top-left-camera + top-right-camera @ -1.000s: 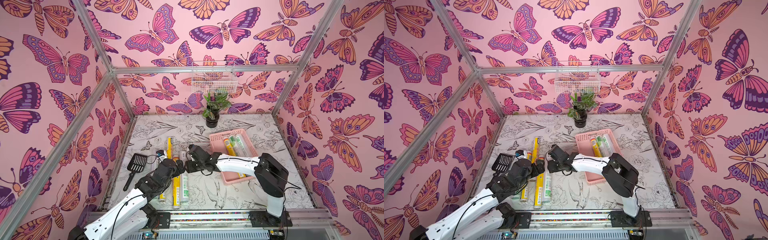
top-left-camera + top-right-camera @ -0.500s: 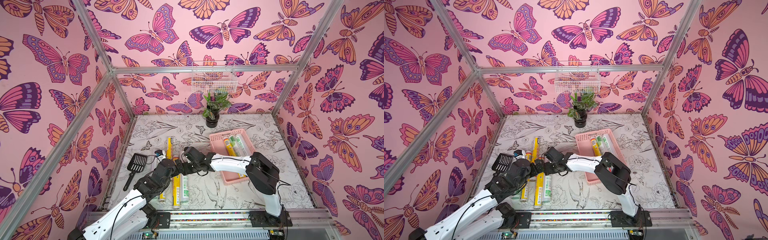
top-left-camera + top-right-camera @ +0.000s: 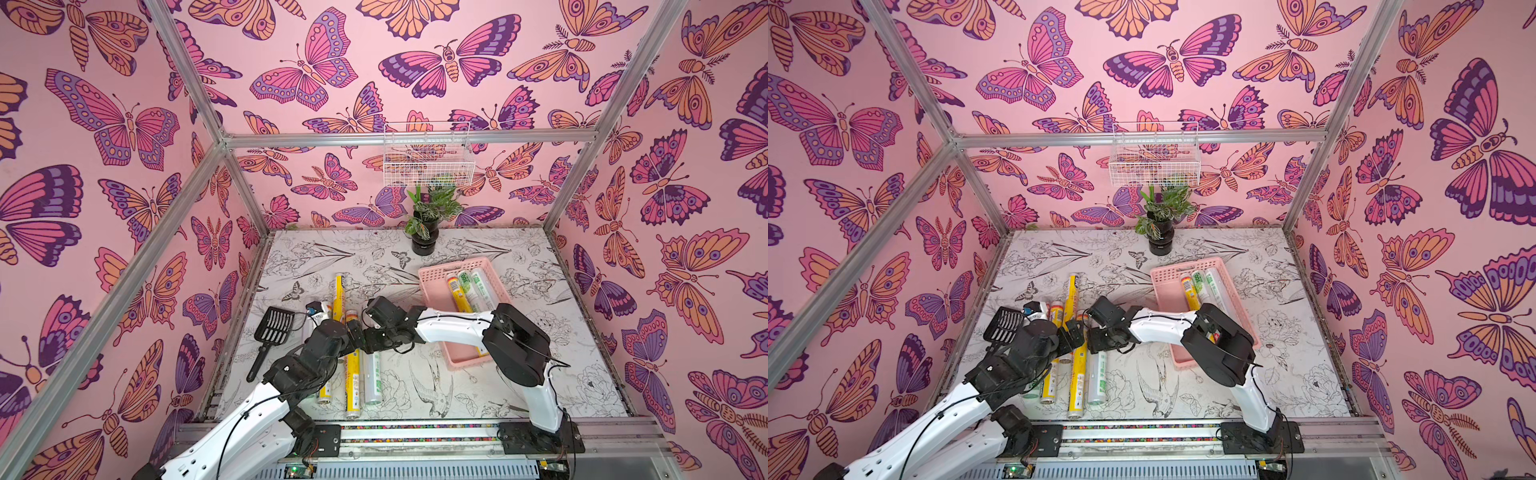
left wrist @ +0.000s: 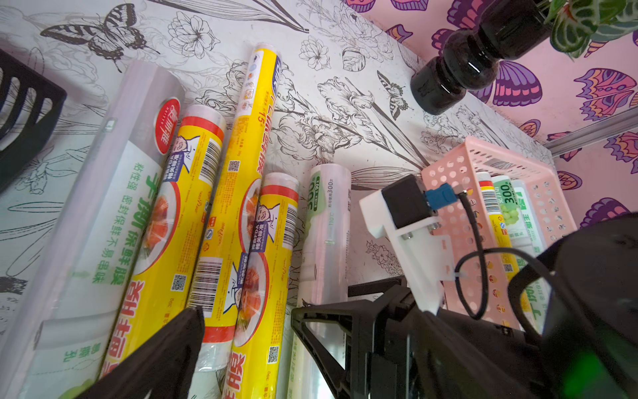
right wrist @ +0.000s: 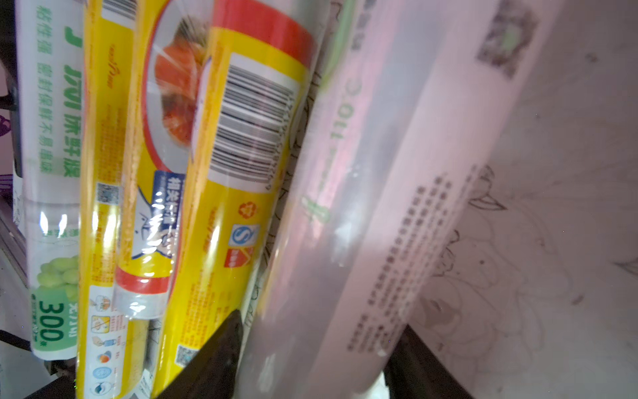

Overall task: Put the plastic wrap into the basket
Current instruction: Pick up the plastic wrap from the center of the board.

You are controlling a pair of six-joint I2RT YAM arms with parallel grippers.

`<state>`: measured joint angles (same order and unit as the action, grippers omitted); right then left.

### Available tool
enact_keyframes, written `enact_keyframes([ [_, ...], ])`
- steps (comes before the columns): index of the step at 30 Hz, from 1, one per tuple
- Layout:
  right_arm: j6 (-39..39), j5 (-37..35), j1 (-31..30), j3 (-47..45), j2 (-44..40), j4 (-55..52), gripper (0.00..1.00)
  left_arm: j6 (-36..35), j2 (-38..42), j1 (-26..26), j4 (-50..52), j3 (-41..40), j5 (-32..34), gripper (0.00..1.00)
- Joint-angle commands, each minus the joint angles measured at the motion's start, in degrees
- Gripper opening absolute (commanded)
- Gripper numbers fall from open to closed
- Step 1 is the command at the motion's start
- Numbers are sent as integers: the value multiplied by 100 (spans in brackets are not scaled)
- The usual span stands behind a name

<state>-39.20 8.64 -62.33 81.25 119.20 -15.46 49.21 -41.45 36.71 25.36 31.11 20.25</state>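
Note:
Several plastic wrap rolls lie side by side on the table at the front left. Among them are a yellow roll point(image 3: 353, 374) and a silvery-white roll point(image 3: 372, 378) with green print. My right gripper point(image 3: 368, 340) reaches left across the table and is part open around that silvery-white roll point(image 5: 345, 172), one finger on each side of it point(image 5: 321, 331). My left gripper point(image 3: 355, 330) hangs open just left of it, over the yellow rolls point(image 4: 241, 241), holding nothing. The pink basket point(image 3: 432, 282) stands at the right and holds three rolls point(image 3: 467, 286).
A black slotted scoop point(image 3: 272, 328) lies left of the rolls by the left wall. A potted plant point(image 3: 426, 232) stands at the back centre. A white wire basket point(image 3: 428, 162) hangs on the back wall. My two grippers nearly touch over the rolls.
My right gripper has lowered over the rolls and now has the silvery-white roll between its fingers. The left arm shifted only slightly.

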Motion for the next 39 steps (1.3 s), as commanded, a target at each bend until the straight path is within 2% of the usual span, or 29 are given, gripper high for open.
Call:
enact_keyframes([
  [1, -2, -575, -55, 165, 35, -542, 61, 67, 43, -47, 131, -95, 154, 100],
  [4, 52, -1196, -69, 155, -52, -891, 58, 102, 25, -39, 131, -101, 137, 100],
  [7, 70, -1509, -78, 90, -120, -1036, 56, 141, -2, -39, 126, -97, 155, 100],
  [10, 138, -1481, -103, 82, -91, -1053, 57, 149, -24, -35, 123, -80, 163, 100],
  [14, 193, -1464, -163, 180, 77, -1160, 63, 177, -46, -36, 118, -62, 163, 100],
  [18, 220, -1348, -175, 187, 244, -1112, 63, 194, -52, -35, 119, -70, 154, 100],
  [21, 211, -1348, -175, 173, 272, -1115, 59, 220, -34, -39, 113, -70, 139, 100],
  [25, 232, -1555, -175, 103, 80, -1117, 48, 323, -18, -36, 94, -101, 133, 100],
  [34, 548, -2024, -166, -479, -1028, -742, 27, 344, -166, -37, -355, -41, -169, 100],
  [39, 604, -1981, -157, -772, -1603, -528, 24, 421, -224, -38, -772, 50, -389, 100],
])
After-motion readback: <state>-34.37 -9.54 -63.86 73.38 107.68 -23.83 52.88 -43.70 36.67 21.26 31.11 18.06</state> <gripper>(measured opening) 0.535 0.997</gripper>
